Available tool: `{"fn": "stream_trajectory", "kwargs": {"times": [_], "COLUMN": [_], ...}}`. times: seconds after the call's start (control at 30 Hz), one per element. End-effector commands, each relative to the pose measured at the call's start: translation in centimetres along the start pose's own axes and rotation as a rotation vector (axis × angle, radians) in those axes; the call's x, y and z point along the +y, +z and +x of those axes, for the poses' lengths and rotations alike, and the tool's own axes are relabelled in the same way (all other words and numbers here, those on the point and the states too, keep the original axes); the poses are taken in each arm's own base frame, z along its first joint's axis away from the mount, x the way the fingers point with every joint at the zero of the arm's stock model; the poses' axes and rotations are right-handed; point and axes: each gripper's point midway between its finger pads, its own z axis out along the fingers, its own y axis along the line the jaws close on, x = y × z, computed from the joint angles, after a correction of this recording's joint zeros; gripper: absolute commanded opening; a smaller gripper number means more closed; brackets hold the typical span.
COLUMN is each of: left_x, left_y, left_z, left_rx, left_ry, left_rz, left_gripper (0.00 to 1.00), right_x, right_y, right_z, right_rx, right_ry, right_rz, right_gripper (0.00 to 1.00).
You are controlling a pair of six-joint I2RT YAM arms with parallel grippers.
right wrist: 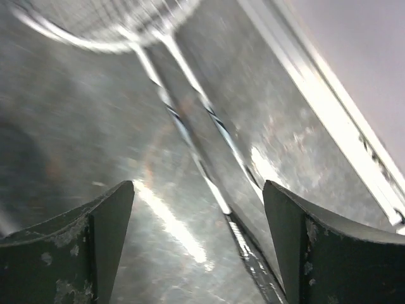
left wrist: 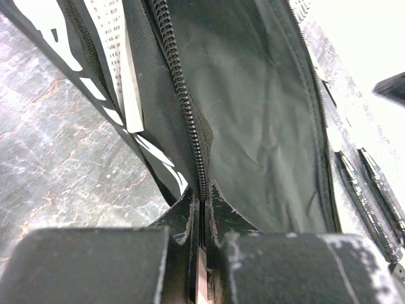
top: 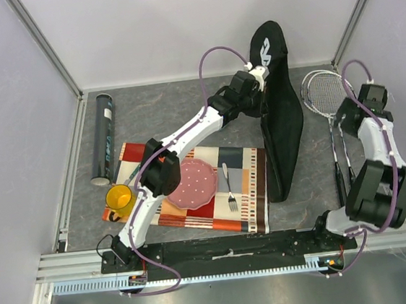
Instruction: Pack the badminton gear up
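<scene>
We judge the step in hand to be opening the racket bag (top: 285, 125) for loading. Our left gripper (left wrist: 201, 212) is pressed together on the bag's zipper edge, pinching it and holding the mouth up so the dark lining shows. The bag stands propped toward the back of the counter (top: 177, 111), right of centre. The two rackets (top: 325, 94) lie flat just beside it on the right, heads to the back and handles toward us. Our right gripper (right wrist: 199, 196) hangs over their shafts with its fingers spread wide, holding nothing.

The next move, as we see it, calls for lowering onto those thin shafts and closing squarely — they are slim and lie tight to the counter — then feeding them into the held-open mouth. The tube (top: 105, 137) lies well apart on the far left; we see no shuttlecocks.

The counter is grey, marbled and glossy. A checked placemat (top: 253, 183) on the near left carries a pink plate (top: 190, 182) and fork (top: 229, 190), with a yellow mug (top: 119, 198) at its left edge. Pale walls (top: 9, 107) and aluminium rails (top: 71, 173) close it in.
</scene>
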Motion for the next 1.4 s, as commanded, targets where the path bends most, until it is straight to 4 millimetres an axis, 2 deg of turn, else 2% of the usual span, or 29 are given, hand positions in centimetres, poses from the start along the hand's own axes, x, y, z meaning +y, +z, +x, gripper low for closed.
{"fn": "stream_trajectory", "kwargs": {"times": [0.0,0.07,0.17,0.27,0.4,0.63,0.73,0.77,0.87,0.97,1.1,1.17,1.23,1.27,1.3,1.37], "left_x": [-1.8,-2.2,-2.3,-2.7,-3.4,-4.9,-5.0,-5.1,-4.7,-4.6,-4.3,-4.2,-4.3,-4.1,-4.0,-3.8], "left_y": [0.1,0.4,0.8,1.0,0.8,1.0,1.1,1.0,1.1,1.3,1.5,1.5,1.2,1.2,1.1,1.0], "left_z": [-3.0,-2.7,-2.0,-1.9,-2.2,-1.4,-1.3,-1.3,-1.1,-0.9,-0.2,-0.1,-0.4,-0.5,-0.6,-0.6], "left_rx": [-0.103,-0.099,-0.086,-0.085,-0.095,-0.082,-0.080,-0.082,-0.078,-0.074,-0.066,-0.061,-0.064,-0.066,-0.067,-0.069], "left_ry": [0.029,0.016,0.010,0.013,0.022,0.040,0.041,0.040,0.040,0.039,0.028,0.019,-0.005,-0.015,-0.025,-0.031], "left_rz": [0.092,0.117,0.124,0.138,0.152,0.177,0.179,0.178,0.165,0.162,0.154,0.153,0.142,0.128,0.125,0.105], "left_gripper": [0.02,0.02,0.02,0.02,0.02,0.02,0.02,0.02,0.02,0.02,0.02,0.02,0.02,0.02,0.02,0.02], "right_x": [-4.8,-5.8,-6.1,-6.1,-8.1,-9.0,-8.3,-8.3,-7.6,-6.8,-4.0,-3.2,-2.5,-3.1,-2.2,-2.4], "right_y": [4.0,4.5,5.7,7.0,7.8,9.5,10.3,10.4,9.9,8.6,6.2,5.3,4.4,3.7,3.2,1.9], "right_z": [4.9,5.1,5.6,7.7,9.3,10.8,10.9,10.7,8.7,5.1,0.2,-1.3,-1.7,-2.1,-2.0,-2.3], "right_rx": [0.121,0.127,0.135,0.223,0.271,0.343,0.348,0.343,0.277,0.157,-0.015,-0.046,-0.053,-0.058,-0.062,-0.074], "right_ry": [-0.088,-0.088,-0.143,-0.191,-0.240,-0.322,-0.334,-0.343,-0.353,-0.353,-0.336,-0.333,-0.351,-0.369,-0.398,-0.407], "right_rz": [0.157,0.184,0.188,0.163,0.248,0.266,0.221,0.215,0.204,0.215,0.145,0.139,0.187,0.258,0.268,0.326], "right_gripper": [0.84,0.80,0.64,0.53,0.49,0.44,0.24,0.14,0.04,0.00,0.00,0.00,0.00,0.00,0.00,0.00]}}
